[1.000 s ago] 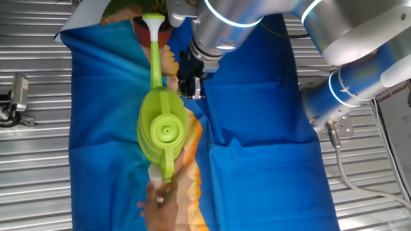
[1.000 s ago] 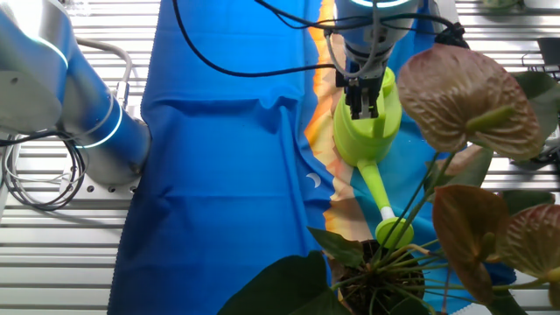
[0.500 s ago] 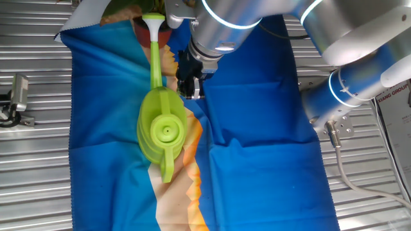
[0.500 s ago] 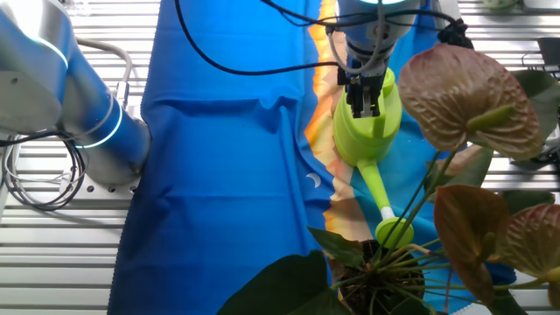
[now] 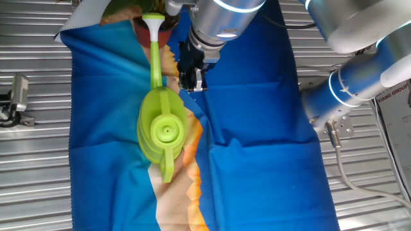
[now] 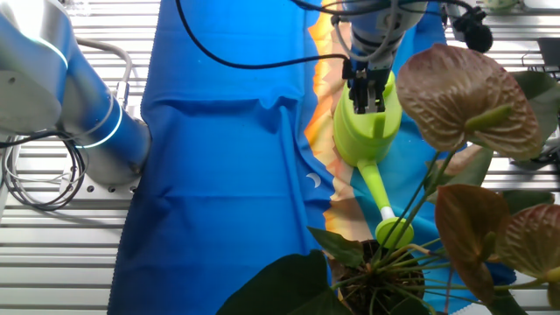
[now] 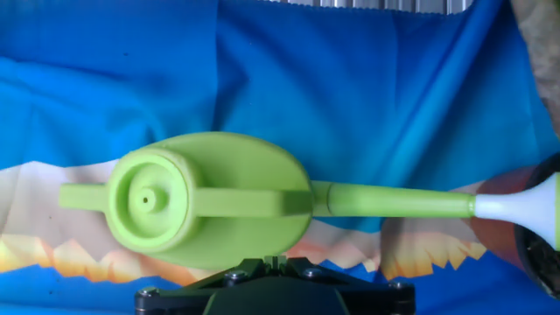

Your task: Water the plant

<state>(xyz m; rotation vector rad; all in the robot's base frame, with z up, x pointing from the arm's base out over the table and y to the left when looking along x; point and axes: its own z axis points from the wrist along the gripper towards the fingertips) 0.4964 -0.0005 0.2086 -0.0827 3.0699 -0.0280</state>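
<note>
pincer gap unclear | plant cut by frame edge | spout tip cropped

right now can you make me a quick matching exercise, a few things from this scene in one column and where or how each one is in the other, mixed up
Things:
1. watering can
2. spout rose
3. gripper
4. plant

Places or states:
A. hovers over the cloth, beside the can, holding nothing
B. stands on the blue cloth, lime green
C. pale tip, next to the plant's pot
D. big reddish-brown leaves at the table's end

Pairs: 1-B, 2-C, 3-A, 4-D
</note>
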